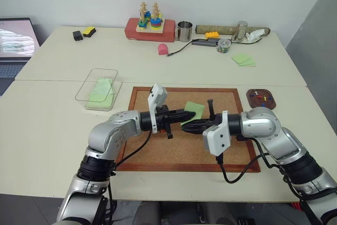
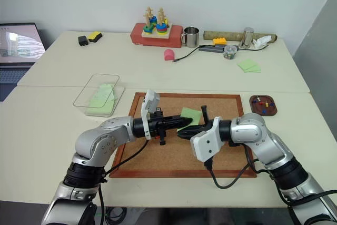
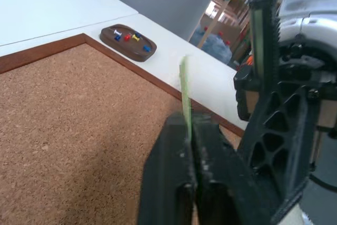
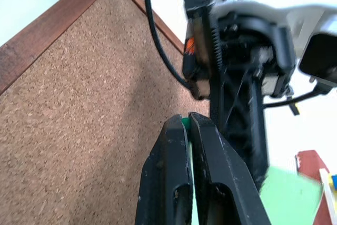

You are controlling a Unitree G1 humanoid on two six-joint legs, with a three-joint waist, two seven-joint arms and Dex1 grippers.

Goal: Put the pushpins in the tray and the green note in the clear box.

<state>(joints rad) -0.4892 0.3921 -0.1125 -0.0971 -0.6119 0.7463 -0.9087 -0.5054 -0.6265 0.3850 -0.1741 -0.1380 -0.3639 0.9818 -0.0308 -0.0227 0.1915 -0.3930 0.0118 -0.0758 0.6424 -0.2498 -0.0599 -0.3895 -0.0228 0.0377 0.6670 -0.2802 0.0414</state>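
Note:
The green note point(image 1: 196, 109) hangs well above the cork board point(image 1: 158, 151), held between my two grippers, which meet tip to tip. My left gripper point(image 1: 191, 114) is shut on it; in the left wrist view the note point(image 3: 185, 90) stands edge-on out of the closed fingertips. My right gripper point(image 1: 184, 126) is also shut, with a green sliver of the note pinched at its tips point(image 4: 185, 124). The dark brown tray point(image 1: 249, 98) sits right of the board with several pushpins point(image 1: 261, 96) in it. The clear box point(image 1: 83, 94) lies left of the board with green paper inside.
A pile of green notes point(image 1: 243, 59) lies at the back right. A laptop point(image 1: 16, 43) is at the far left. Along the back stand a red box with a stacking toy point(image 1: 150, 27), a metal cup point(image 1: 184, 31) and a pink object point(image 1: 163, 49).

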